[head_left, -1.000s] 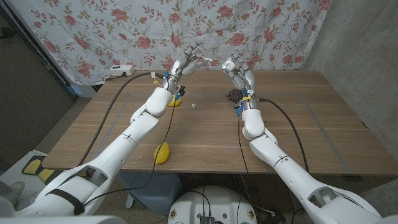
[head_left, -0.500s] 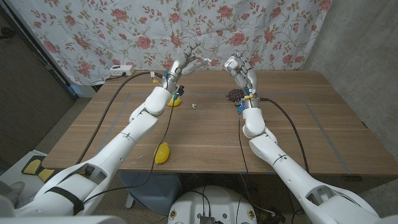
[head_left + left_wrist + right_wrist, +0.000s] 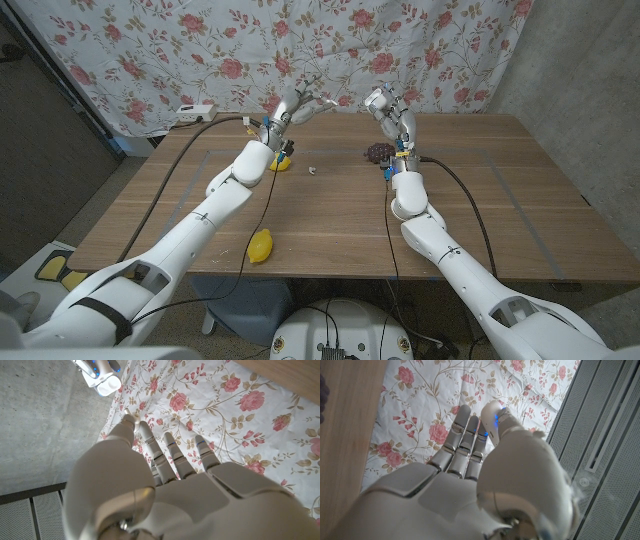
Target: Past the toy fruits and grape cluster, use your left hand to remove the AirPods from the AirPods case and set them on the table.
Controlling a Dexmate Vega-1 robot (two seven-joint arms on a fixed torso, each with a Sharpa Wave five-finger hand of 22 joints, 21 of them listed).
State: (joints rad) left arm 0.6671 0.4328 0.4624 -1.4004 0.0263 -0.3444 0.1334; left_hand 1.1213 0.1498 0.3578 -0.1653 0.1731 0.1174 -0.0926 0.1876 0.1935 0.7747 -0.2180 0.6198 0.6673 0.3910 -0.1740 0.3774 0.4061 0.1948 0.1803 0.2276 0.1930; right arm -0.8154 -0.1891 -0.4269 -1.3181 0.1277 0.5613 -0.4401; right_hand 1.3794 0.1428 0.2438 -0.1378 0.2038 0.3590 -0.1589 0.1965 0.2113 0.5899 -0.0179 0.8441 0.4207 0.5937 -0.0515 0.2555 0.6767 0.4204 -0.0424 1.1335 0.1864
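Note:
My left hand point(image 3: 296, 103) is raised over the table's far edge, a short way left of my right hand point(image 3: 388, 110). In the left wrist view its fingers point(image 3: 172, 452) lie straight and close together, and the thumb presses a small white tip, apparently an AirPod point(image 3: 128, 412), against the first finger. My right hand is also raised and grips the white AirPods case point(image 3: 375, 98); in the right wrist view its thumb point(image 3: 496, 419) folds over its fingers and the case shows between their tips. One small white AirPod point(image 3: 313, 170) lies on the table. The dark grape cluster point(image 3: 376, 152) sits under my right hand.
A yellow toy fruit point(image 3: 283, 164) lies by my left forearm and another yellow fruit point(image 3: 260, 245) near the front edge. A flowered curtain point(image 3: 230, 50) hangs behind the table, with a white power strip point(image 3: 195, 113) at its foot. Cables trail along both arms.
My left hand has barely moved. My right hand has barely moved.

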